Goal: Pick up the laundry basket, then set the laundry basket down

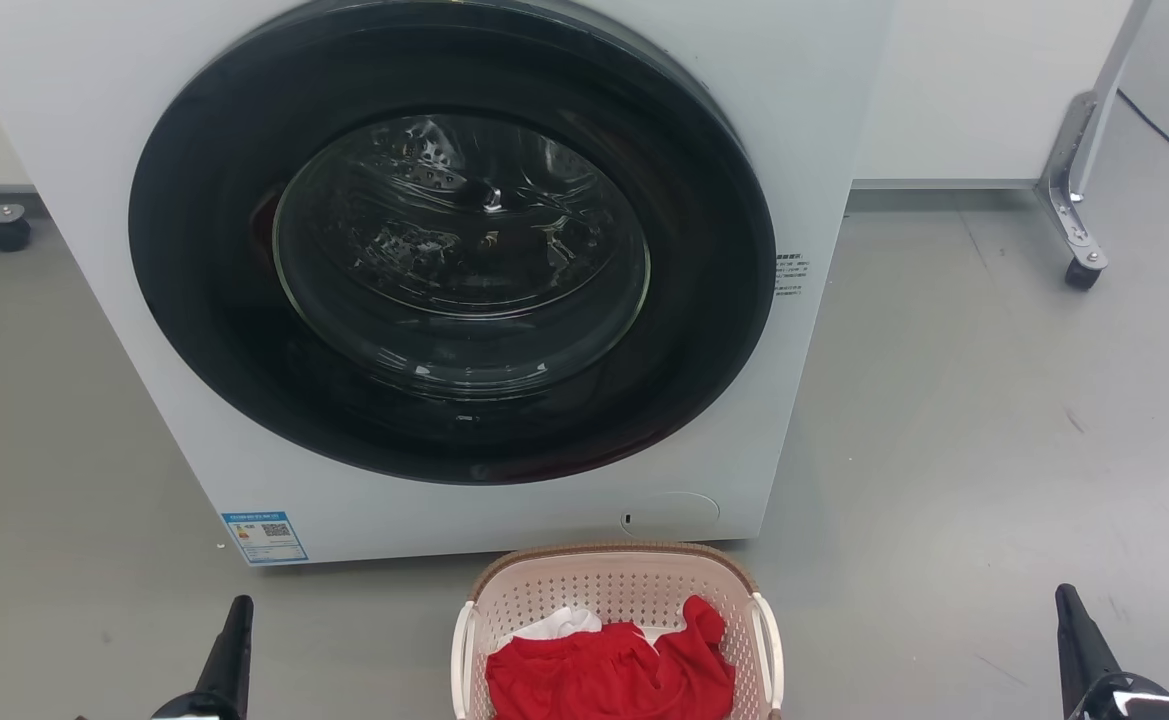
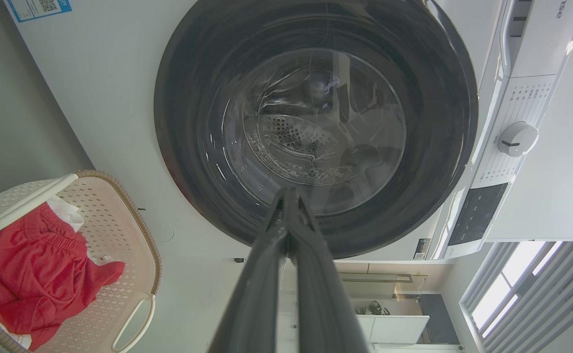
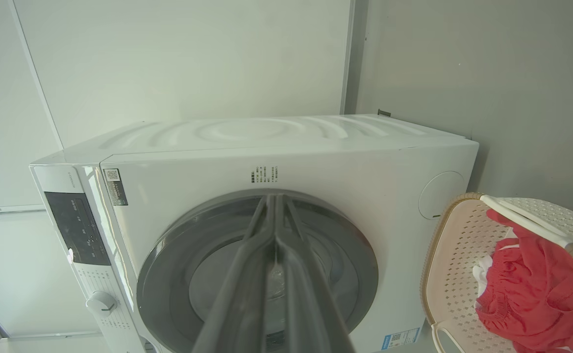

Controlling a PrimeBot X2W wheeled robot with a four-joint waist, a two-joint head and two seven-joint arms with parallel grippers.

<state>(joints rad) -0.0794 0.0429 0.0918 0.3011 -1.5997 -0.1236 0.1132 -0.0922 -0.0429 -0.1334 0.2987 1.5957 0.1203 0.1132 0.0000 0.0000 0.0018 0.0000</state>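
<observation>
Pink laundry basket holds red cloth, with the washing machine just behind it. Left gripper and right gripper sit far out on each side, fingers pressed together, empty.

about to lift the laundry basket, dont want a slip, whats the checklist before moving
1. Basket upright on the floor: ok.
2. Both white handles free of clothes: ok.
3. Left gripper open for a handle: not ok, fingertips meet.
4. Right gripper open: not ok, fingertips meet.
5. Grippers at the handles: not ok, both stand far out to the sides.
6. Washer door shut, out of the way: ok.
</observation>
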